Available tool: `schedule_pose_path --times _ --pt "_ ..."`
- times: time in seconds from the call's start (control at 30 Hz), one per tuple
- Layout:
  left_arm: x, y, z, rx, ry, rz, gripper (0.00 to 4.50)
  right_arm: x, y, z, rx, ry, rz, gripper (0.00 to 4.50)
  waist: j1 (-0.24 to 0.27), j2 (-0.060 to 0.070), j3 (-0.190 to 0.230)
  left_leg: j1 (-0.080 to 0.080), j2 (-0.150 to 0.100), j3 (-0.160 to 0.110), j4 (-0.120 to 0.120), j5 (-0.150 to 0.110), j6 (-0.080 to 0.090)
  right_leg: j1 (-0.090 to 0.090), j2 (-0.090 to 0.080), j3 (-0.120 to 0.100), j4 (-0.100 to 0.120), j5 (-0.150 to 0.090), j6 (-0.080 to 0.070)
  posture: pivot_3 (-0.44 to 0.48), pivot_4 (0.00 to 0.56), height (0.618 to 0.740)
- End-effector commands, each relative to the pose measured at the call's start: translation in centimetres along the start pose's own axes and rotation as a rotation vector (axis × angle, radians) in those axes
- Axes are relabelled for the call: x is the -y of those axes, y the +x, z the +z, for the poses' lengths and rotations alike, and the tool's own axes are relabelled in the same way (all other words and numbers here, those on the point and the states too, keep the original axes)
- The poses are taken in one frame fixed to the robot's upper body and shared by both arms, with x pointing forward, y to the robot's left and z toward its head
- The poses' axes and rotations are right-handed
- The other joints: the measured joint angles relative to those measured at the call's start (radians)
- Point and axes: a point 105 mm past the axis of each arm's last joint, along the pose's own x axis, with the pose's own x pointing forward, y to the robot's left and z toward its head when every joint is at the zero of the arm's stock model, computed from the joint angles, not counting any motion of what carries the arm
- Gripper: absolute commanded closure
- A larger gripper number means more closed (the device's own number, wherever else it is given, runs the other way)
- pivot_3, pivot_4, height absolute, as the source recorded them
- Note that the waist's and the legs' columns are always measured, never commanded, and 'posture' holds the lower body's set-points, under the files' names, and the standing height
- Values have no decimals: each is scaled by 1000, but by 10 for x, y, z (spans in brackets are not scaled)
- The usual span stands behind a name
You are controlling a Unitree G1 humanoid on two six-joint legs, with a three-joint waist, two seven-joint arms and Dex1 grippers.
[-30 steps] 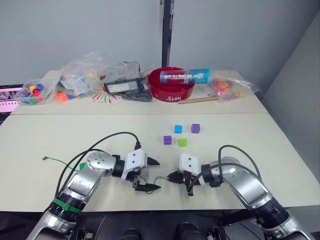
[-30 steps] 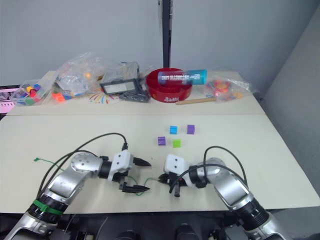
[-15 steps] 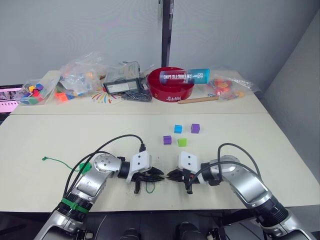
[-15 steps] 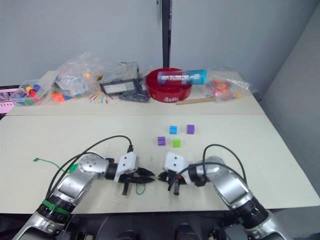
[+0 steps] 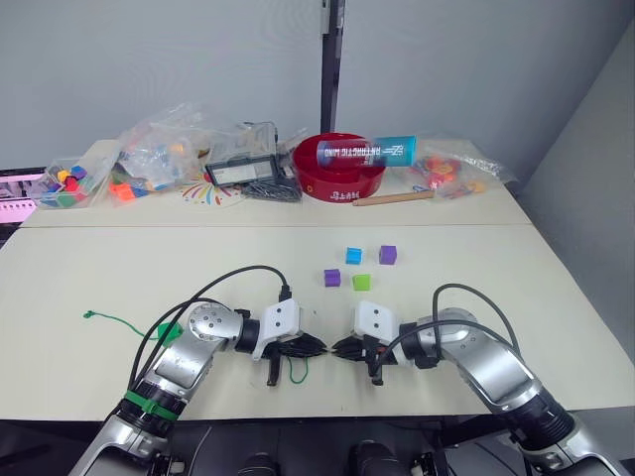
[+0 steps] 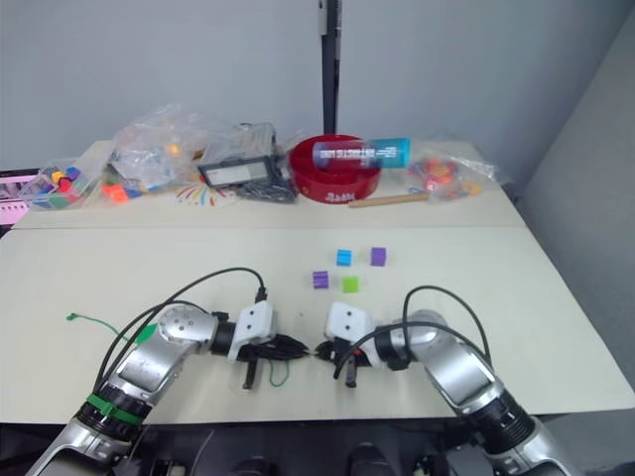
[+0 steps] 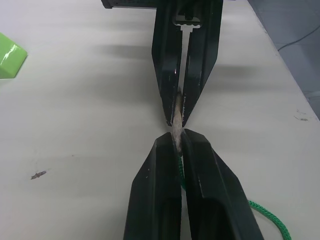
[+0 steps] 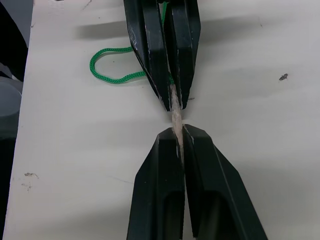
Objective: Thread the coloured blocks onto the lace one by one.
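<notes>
The lace (image 5: 296, 372) is a thin green cord that loops on the table below my grippers; its tail (image 5: 89, 315) lies far to the left. Its pale tan tip (image 7: 177, 114) bridges both grippers. My left gripper (image 5: 317, 347) and right gripper (image 5: 338, 349) meet tip to tip, each shut on that tan tip (image 8: 175, 114). Beyond them sit a cyan block (image 5: 353, 256), two purple blocks (image 5: 387, 255) (image 5: 332, 278) and a lime green block (image 5: 362, 283). A darker green piece (image 5: 164, 330) lies by my left forearm, partly behind a cable.
At the back stand a red bowl (image 5: 340, 177) with a tube (image 5: 367, 151) across it, bags of coloured pieces (image 5: 159, 149), a clear box (image 5: 74, 180) and a wooden stick (image 5: 392, 198). Black cables (image 5: 238, 270) arch over both arms.
My left gripper, open a second ago, shut on the lace's tip. The right arm stayed put.
</notes>
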Motion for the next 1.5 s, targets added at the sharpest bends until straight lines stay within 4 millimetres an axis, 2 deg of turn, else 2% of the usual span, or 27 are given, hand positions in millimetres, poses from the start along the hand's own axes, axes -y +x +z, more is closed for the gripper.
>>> schedule_pose_path --times 0.03,0.27,0.3,0.33,0.43,0.53,0.93,1.07,1.17,1.47,1.5 --pt "-5 -4 7 24 16 22 4500 3 -17 21 109 16 -49 3539 1 0 0 0 0 0 0 0 0 0 0 0 0 0 0 0 150 731" --pt "-2 -8 7 29 6 32 4500 27 -54 14 216 163 -248 1126 2 0 0 0 -1 0 0 0 0 1 -1 0 0 0 1 0 150 731" --pt "-2 -8 7 29 6 34 4500 37 -61 10 229 194 -322 661 1 0 0 0 -1 0 0 0 0 1 -1 0 0 0 1 0 150 731" --pt "-2 -9 7 29 7 35 4500 46 -68 5 235 219 -389 480 -1 0 0 0 -1 0 0 0 0 1 -1 0 0 0 1 0 150 731" --pt "-1 -9 7 28 5 38 4500 73 -83 -10 238 272 -601 480 0 0 0 0 -1 0 0 0 0 1 -1 0 0 0 1 0 150 731" --pt "-1 -10 8 28 5 44 4500 89 -84 -18 236 298 -733 480 -2 0 0 0 -1 0 0 0 0 0 -1 0 0 0 1 0 150 731" --pt "0 -12 7 21 4 61 4500 142 -84 -24 301 432 -1178 480 -3 1 0 0 -1 0 0 0 0 0 -1 0 0 0 1 0 150 731" --pt "-1 -14 5 16 1 70 4500 151 -74 -23 313 446 -1208 480 -4 1 0 0 -1 0 0 0 0 0 -1 1 0 0 1 0 150 731" --pt "-2 -14 4 17 -1 74 4500 160 -57 -17 336 476 -1192 480 -8 1 0 0 -1 1 0 0 0 0 -1 1 0 0 1 0 150 731" --pt "-4 -14 4 15 2 81 4500 177 -44 -26 276 507 -1273 480 -22 1 0 0 -1 0 -1 0 0 -1 -2 0 0 1 1 0 150 731" --pt "-4 -14 4 15 3 81 4500 177 -44 -29 265 514 -1283 717 -23 1 0 0 -1 0 -2 0 0 -1 -2 0 1 1 1 0 150 731"
